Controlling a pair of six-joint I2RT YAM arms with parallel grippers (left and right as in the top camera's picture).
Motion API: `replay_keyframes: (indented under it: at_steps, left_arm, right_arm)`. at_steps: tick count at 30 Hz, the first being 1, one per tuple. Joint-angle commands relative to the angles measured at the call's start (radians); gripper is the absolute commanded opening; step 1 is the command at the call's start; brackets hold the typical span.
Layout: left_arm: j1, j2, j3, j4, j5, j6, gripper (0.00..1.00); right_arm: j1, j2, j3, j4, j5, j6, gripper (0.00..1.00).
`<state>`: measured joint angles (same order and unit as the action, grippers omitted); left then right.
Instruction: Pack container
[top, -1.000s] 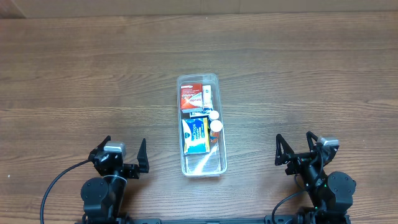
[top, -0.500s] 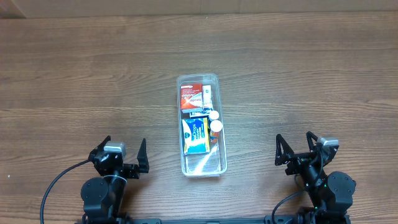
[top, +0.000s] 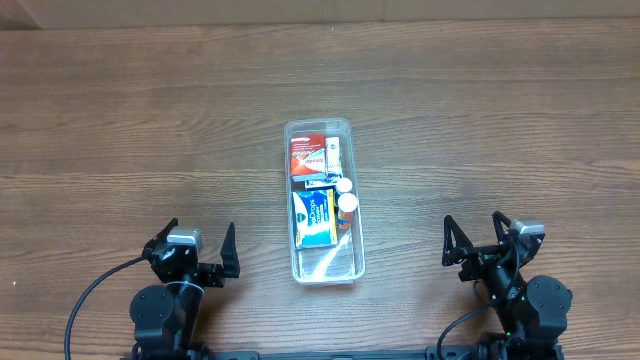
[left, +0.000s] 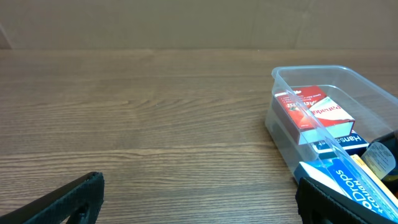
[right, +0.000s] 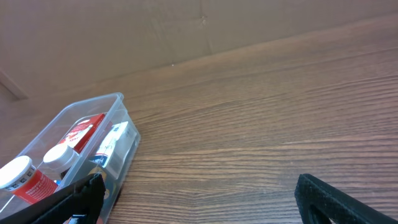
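Observation:
The clear plastic container (top: 322, 272) lies lengthwise at the table's middle. It holds a red box (top: 306, 156), a small white box (top: 333, 153), a blue box (top: 315, 218) and two white-capped bottles (top: 346, 203). Its near end is bare. My left gripper (top: 194, 252) is open and empty at the front left, apart from the container. My right gripper (top: 473, 243) is open and empty at the front right. The left wrist view shows the container (left: 281, 121) at right with the red box (left: 314, 115). The right wrist view shows the container (right: 127, 127) at left with a bottle (right: 25, 178).
The wooden table (top: 150, 120) runs all round the container. A brown cardboard wall (right: 124, 31) stands behind the far table edge. Black cables trail from both arm bases at the front edge.

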<state>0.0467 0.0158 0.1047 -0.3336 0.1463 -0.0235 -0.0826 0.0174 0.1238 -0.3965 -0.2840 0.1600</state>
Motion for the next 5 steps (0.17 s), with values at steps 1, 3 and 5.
replay_keyframes:
  at_steps: [1,3,5]
  left_arm:
    - [0.005,-0.01,-0.004,0.002,0.004,-0.007,1.0]
    - [0.005,-0.01,-0.004,0.002,0.004,-0.007,1.0]
    - [0.005,-0.01,-0.004,0.002,0.004,-0.007,1.0]
  right_arm:
    - [0.004,-0.011,-0.007,0.006,0.001,-0.005,1.0]
    - [0.004,-0.011,-0.007,0.006,0.001,-0.005,1.0]
    - [0.004,-0.011,-0.007,0.006,0.001,-0.005,1.0]
